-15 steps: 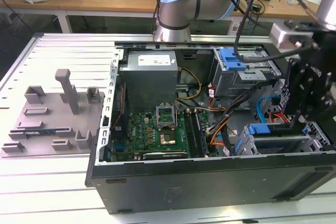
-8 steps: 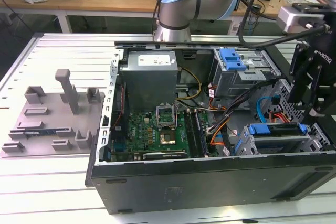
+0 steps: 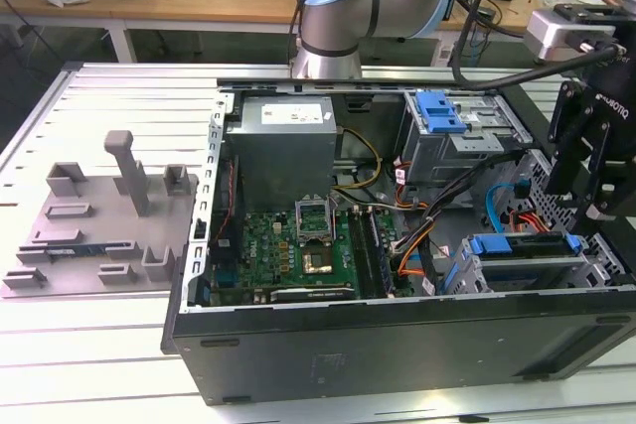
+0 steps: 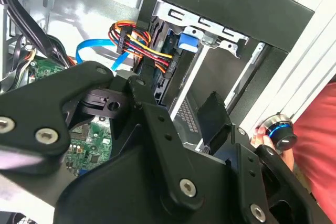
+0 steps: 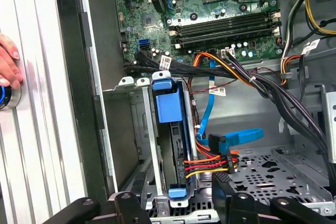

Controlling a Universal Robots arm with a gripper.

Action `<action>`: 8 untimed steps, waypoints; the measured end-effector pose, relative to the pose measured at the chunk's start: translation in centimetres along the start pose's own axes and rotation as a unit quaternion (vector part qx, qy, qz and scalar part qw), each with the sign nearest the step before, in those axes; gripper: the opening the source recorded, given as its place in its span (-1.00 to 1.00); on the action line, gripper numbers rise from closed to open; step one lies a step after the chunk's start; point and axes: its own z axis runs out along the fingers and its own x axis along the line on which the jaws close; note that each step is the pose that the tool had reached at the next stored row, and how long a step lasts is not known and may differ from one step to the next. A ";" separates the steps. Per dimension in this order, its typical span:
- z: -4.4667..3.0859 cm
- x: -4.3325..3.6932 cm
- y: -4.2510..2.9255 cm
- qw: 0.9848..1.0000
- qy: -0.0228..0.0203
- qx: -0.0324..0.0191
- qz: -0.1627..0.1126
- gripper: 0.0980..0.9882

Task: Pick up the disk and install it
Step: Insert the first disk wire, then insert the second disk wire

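Your gripper (image 3: 593, 211), jaws spread and empty, hangs at the case's (image 3: 397, 345) front corner, near the disk (image 3: 524, 267) seated edge-up, long axis along the front wall.

I log a black computer case (image 3: 397, 345), a green motherboard (image 3: 298, 250) and a grey power supply (image 3: 283, 151). Disk (image 5: 169, 109) rails blue; cables (image 5: 212, 162) red, orange, yellow; end effector (image 3: 596, 151) black.

Bright, even overhead light; the case interior (image 3: 298, 235) sits shadowed, and the slatted table (image 5: 47, 129) glares white.
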 end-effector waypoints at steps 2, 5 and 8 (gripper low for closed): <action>0.00 0.00 0.00 1.000 0.000 0.000 0.000 0.14; -0.01 0.00 0.00 1.000 0.000 0.000 0.000 0.14; -0.01 0.00 0.00 1.000 0.000 0.000 0.000 0.14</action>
